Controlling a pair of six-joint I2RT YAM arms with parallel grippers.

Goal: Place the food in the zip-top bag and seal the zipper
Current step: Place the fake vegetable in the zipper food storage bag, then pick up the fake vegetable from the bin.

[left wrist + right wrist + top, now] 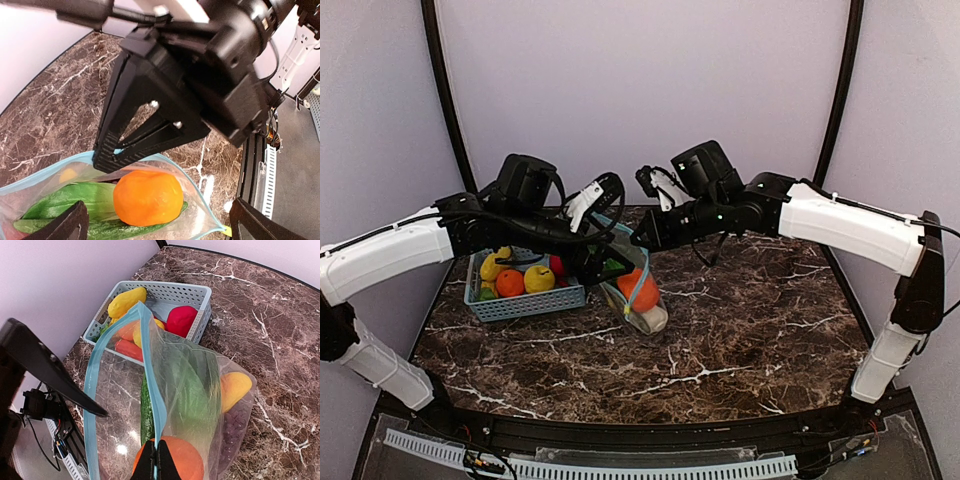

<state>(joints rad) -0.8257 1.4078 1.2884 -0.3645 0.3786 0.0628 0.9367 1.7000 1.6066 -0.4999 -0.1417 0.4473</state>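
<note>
The zip-top bag (pixel 200 385) lies open on the marble, its mouth lifted. My right gripper (pixel 156 463) is shut on the teal zipper (pixel 152 390), holding one edge up. Inside the bag are food pieces: an orange fruit (pixel 147 197), a green cucumber (pixel 146 412), a leafy cabbage (pixel 65 200), a yellow piece (pixel 233 386) and purple grapes (pixel 232 429). My left gripper (pixel 162 226) hangs open just above the orange fruit at the bag's mouth, gripping nothing. In the top view the right gripper (pixel 642 238) and left gripper (pixel 608 262) meet over the bag (pixel 638 300).
The teal lattice basket (pixel 525 303) stands left of the bag, touching it. It holds a yellow piece (pixel 127 300), a red piece (pixel 181 320) and an orange one (pixel 509 283). Bare marble lies to the right and front.
</note>
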